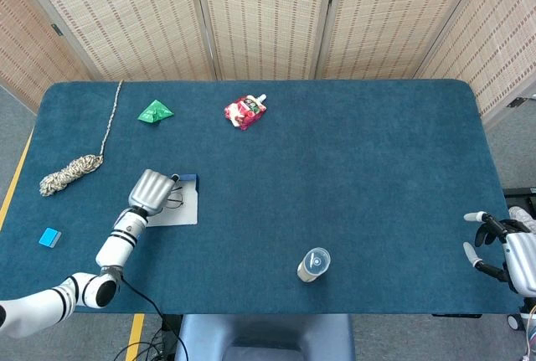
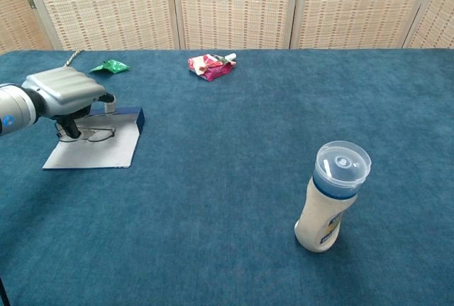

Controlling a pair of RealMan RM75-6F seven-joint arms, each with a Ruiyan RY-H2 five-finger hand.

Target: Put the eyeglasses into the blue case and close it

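The blue case lies open at the table's front left, its grey lining facing up. The eyeglasses rest low on that lining. My left hand arches over their left end and is releasing the frame from its curled fingertips. My right hand hangs beyond the table's right edge, holding nothing, with its fingers apart. The chest view does not show it.
A capped bottle stands near the front edge. At the back lie a red pouch and a green packet. A coiled rope and a small blue block sit far left.
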